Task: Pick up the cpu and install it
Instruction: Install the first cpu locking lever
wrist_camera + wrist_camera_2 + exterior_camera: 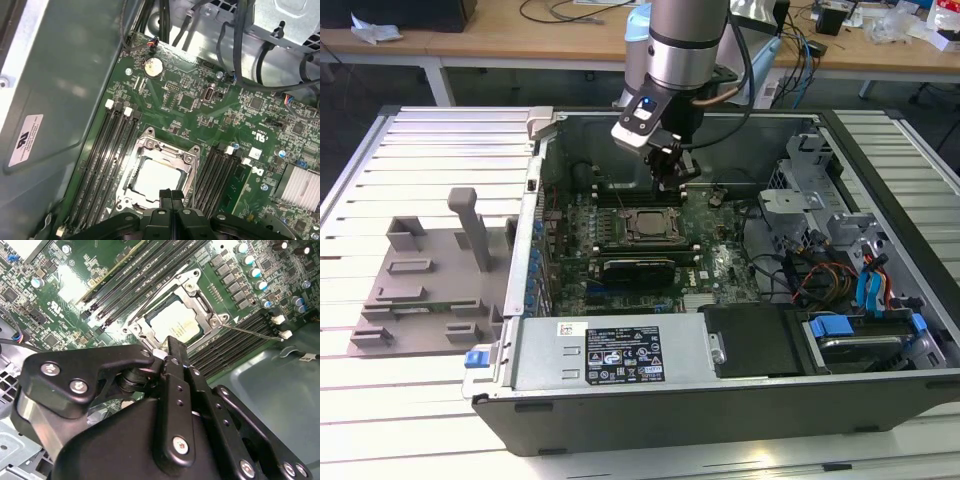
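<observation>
In the frame's centre an open computer case (720,400) lies on the surface (420,140). The gripper (667,172) hangs above its green motherboard (650,235); a grey tray (425,290) lies at the left.

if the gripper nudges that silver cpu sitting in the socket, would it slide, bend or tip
The cpu looks like a thin, flat, rigid metal-topped square, so it would likely not bend or tip. The socket frame surrounds it, probably blocking sliding. Its shiny top may be slippery.
</observation>
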`<state>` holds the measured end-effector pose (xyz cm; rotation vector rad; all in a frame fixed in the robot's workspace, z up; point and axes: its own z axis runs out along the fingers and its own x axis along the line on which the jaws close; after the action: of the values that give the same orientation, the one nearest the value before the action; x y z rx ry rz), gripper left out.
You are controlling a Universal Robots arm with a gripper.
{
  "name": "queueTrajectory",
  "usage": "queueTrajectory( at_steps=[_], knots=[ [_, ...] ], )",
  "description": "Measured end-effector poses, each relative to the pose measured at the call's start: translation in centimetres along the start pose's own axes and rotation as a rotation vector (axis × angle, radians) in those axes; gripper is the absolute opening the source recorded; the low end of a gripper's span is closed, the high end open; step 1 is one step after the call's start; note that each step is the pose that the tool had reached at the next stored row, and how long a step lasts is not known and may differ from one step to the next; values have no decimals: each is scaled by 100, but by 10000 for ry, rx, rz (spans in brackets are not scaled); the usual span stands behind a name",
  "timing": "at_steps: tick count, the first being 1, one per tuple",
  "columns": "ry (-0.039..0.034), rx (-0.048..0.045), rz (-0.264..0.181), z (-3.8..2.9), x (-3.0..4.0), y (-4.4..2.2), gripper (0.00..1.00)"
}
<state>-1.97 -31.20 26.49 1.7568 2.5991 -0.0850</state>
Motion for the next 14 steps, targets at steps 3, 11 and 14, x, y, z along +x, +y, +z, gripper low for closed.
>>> queueTrajectory(
  at_steps=[3,11,14],
  knots=[
    [-17,-13,-397,0,0,0,11],
    [-47,-35,-1076,0,0,1,11],
    [-57,-44,-1316,0,0,1,11]
  ],
)
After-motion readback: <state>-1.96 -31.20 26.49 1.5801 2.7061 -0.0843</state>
